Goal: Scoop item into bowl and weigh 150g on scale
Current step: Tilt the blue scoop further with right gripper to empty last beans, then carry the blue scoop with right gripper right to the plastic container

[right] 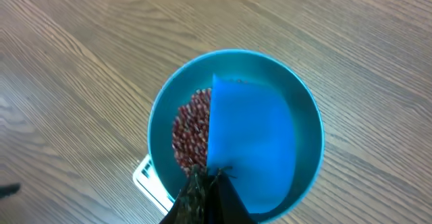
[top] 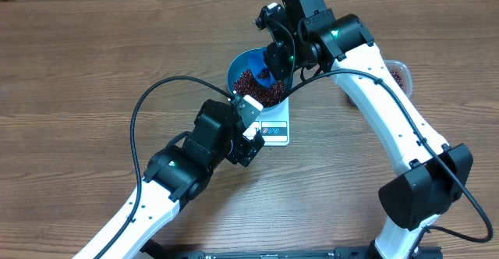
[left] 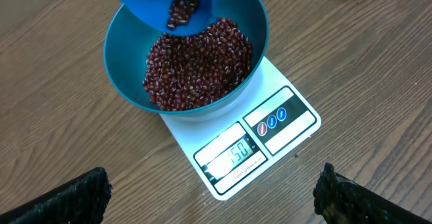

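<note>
**Two tools at the scale, one clenched on a scoop above the bowl**

Two tools are in view, and they stand in opposite states. The right tool [right: 204,183] is clenched on the near edge of a small blue scoop [right: 250,143], its dark fingers [right: 196,197] pressed together there. The scoop hangs tilted just above the bowl [left: 256,28], and a few beans [left: 199,65] lie at its lip, as the left wrist view shows. Below it, the same dark red-brown beans form a heap that fills the bottom of the glossy blue bowl.

The bowl sits on the far part of the white scale [left: 297,126], covering most of its platform. The scale's near end is bare, with a lit display [left: 233,156] and small round marks beside it. The last digits look like 50; what stands before them I cannot tell.

The left tool [left: 212,205] is released, with its jaws spread wide, holding nothing, well above the wooden tabletop [top: 78,79] just near the scale's display end.

To the right of the bowl, partly hidden behind the right arm, a clear tub [top: 399,73] holds more beans.
</note>
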### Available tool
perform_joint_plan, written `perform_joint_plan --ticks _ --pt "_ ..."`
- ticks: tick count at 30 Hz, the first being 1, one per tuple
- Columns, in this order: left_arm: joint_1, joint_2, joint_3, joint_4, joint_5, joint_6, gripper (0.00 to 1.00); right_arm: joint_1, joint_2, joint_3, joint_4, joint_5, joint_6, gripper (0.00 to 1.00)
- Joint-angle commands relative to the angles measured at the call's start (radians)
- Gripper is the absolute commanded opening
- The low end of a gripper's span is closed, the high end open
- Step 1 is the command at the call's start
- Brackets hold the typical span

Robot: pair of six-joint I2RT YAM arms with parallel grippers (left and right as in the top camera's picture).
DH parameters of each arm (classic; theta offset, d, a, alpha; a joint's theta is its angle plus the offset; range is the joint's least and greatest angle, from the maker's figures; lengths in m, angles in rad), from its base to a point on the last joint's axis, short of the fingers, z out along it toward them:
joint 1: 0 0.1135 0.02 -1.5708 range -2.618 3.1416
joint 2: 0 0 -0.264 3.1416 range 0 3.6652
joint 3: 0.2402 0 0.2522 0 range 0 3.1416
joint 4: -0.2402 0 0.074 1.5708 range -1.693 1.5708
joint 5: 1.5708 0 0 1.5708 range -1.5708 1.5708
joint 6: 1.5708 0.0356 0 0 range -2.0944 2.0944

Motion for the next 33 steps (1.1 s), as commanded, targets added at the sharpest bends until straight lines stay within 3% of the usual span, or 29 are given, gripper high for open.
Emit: perform_joint_plan --ticks 1,8,15,24,33 --pt "-0.001 0.007 -0.005 0.0 -0.012 0.019 0.99 -0.033 -0.049 0.032 0.026 -0.071 0.103 0.04" --pt "-0.001 0.007 -0.005 0.0 -0.012 0.019 1.0 -0.142 -0.049 0.032 0.068 -0.2 0.219 0.04" --pt "-0.001 0.007 -0.005 0.0 -0.012 0.02 1.0 -0.324 -0.051 0.032 0.084 -0.402 0.232 0.04" --pt "-0.001 0.007 -0.005 0.0 -0.012 0.02 1.0 -0.56 -0.121 0.032 0.054 -0.391 0.24 0.04" --pt "-0.001 0.007 -0.005 0.0 -0.012 0.02 1.0 -0.699 -0.2 0.032 -0.078 -0.187 0.168 0.04"
